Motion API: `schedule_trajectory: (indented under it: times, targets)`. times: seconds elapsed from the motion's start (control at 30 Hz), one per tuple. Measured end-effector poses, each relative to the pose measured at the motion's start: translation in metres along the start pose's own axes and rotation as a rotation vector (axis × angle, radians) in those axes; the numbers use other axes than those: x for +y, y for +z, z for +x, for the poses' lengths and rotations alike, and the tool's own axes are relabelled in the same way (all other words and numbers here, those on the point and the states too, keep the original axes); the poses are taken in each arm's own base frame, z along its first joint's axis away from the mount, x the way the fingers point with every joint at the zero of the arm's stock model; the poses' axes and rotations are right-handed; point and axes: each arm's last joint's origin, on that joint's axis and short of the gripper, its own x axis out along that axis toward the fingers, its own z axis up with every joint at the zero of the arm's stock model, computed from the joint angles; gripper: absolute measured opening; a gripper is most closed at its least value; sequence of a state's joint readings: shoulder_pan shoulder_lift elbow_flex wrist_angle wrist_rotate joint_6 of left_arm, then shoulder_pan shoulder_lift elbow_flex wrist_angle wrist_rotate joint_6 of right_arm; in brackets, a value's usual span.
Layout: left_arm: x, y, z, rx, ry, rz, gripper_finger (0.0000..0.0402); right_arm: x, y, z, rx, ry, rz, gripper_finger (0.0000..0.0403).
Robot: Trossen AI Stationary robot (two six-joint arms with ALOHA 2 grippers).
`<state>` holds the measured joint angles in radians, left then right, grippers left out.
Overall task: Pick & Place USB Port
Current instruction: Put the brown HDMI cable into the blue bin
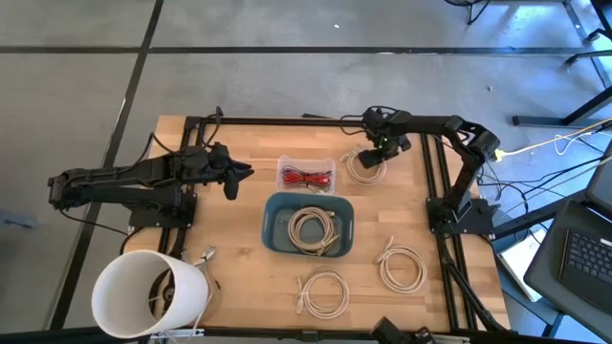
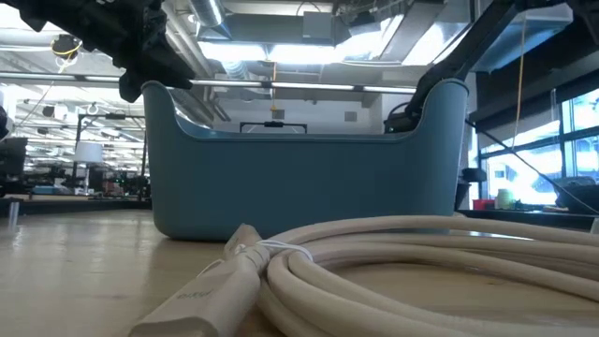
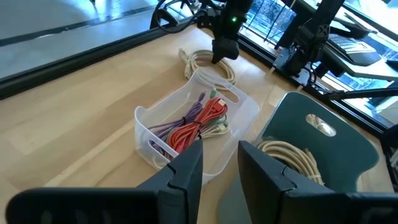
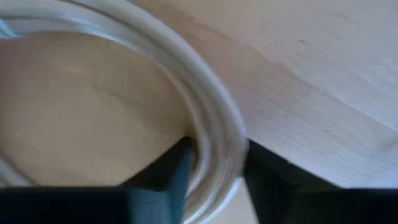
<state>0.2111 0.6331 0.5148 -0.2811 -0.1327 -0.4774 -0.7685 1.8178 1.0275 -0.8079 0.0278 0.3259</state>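
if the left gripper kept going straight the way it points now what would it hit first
Most likely the clear bin of red and purple cables: it lies right ahead of the left gripper, past its parted fingers. Depth is hard to judge; it might pass just above the rim.

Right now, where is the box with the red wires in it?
In the high view, the clear box with red wires sits near the table's far edge, just behind the blue bin, between the left gripper and the right gripper.
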Motion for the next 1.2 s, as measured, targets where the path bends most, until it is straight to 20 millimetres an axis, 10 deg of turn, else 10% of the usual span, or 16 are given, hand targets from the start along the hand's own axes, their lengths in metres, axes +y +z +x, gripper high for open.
schedule_trajectory:
  times: [0.13, 0.3, 0.57, 0.93, 1.2]
  targets:
    - [0.000, 0.000, 0.000, -0.001, 0.003, -0.006, 0.0092, 0.000, 0.000, -0.001, -0.001, 0.000, -0.039, 0.0034]
    - [0.000, 0.000, 0.000, 0.003, -0.005, -0.011, 0.0091, -0.008, -0.011, -0.008, 0.034, -0.161, -0.075, 0.0034]
    - [0.000, 0.000, 0.000, 0.001, 0.001, -0.009, 0.0090, -0.025, -0.055, -0.094, -0.180, -0.281, -0.098, 0.0034]
    - [0.000, 0.000, 0.000, -0.003, 0.006, -0.016, 0.0089, 0.002, -0.157, -0.203, -0.640, 0.624, -0.104, 0.0034]
    - [0.000, 0.000, 0.000, -0.004, 0.006, -0.055, 0.0089, 0.086, -0.159, -0.206, -0.688, 0.868, -0.319, 0.0034]
